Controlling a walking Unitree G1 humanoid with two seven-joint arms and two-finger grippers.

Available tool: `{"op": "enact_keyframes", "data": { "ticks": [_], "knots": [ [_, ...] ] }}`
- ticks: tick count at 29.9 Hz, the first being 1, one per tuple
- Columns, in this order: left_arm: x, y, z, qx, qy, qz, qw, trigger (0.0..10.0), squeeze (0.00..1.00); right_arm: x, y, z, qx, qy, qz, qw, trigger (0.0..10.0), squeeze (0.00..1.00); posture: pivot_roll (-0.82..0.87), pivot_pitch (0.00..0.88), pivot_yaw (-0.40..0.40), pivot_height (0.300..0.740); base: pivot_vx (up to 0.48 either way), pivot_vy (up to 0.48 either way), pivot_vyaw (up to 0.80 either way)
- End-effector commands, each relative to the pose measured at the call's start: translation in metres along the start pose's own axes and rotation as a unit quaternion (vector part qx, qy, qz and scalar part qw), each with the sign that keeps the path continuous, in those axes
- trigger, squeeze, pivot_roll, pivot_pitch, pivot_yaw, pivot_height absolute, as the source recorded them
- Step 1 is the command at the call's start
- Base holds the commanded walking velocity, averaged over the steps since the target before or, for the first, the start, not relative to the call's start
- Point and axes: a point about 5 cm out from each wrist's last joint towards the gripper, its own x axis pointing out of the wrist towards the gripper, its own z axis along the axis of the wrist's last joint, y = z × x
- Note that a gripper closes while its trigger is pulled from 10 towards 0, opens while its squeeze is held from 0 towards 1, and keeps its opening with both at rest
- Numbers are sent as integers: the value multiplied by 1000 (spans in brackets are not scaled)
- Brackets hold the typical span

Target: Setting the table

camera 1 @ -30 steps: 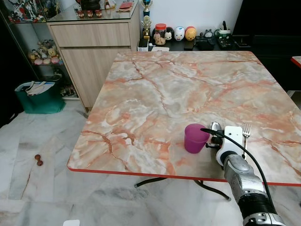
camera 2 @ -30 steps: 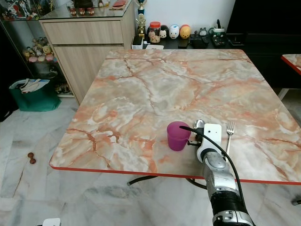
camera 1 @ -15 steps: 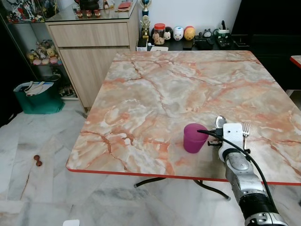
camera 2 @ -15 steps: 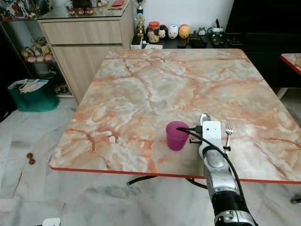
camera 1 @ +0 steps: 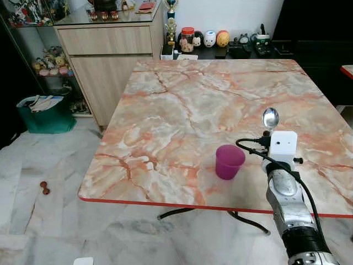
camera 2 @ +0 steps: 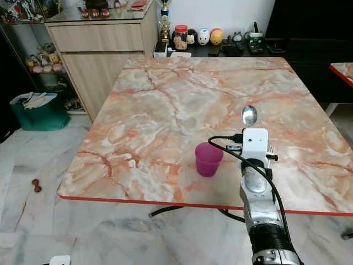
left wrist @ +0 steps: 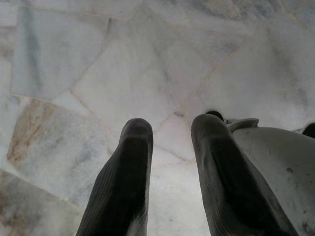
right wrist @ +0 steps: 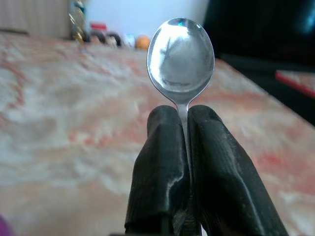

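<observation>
A purple cup (camera 1: 229,161) stands upright on the marble table (camera 1: 182,99), close to its near edge. To the right of the cup, my right gripper (right wrist: 183,115) is raised above the tabletop and shut on the handle of a metal spoon (camera 1: 270,117). The spoon's bowl points up and away from me, past the white wrist box (camera 1: 281,146). The tines of a fork (camera 2: 270,147) peek out from behind that wrist, flat on the table. My left gripper (left wrist: 170,142) hangs idle over the pale floor tiles with its fingers apart.
A wooden cabinet (camera 1: 107,49) stands beyond the table's far left corner, with a green bag (camera 1: 43,113) on the floor beside it. Small figurines and jars (camera 1: 212,38) line a dark shelf behind the table. A red table edge (camera 1: 347,70) shows at far right.
My right gripper has lifted the spoon off the table beside the fork and carried it upward. The cup and fork stayed where they were.
</observation>
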Motion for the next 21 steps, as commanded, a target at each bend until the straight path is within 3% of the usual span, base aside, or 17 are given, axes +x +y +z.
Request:
{"op": "enact_keyframes", "data": {
  "ticks": [1,8,10,15,21],
  "knots": [
    [-1,3,-3,2,8,6,1000,10000,0,-2,10,17,-1,-47,27,999,10000,0,-65,0,31,732,0,0,0],
    [-1,5,-3,-1,7,11,1000,10000,0,-16,22,34,1,-105,59,993,10000,0,-68,0,32,732,0,0,0],
    [-1,6,-3,-1,6,13,1000,10000,0,-23,32,47,-6,-141,82,987,10000,0,-72,0,34,732,0,0,0],
    [-1,7,-2,-1,2,16,1000,10000,0,-26,48,62,7,-164,101,981,10000,0,-75,0,37,732,0,0,0],
    [-1,8,-1,1,0,16,1000,10000,0,-31,64,66,9,-172,132,976,10000,0,-71,0,32,732,0,0,0]
  ]
}}
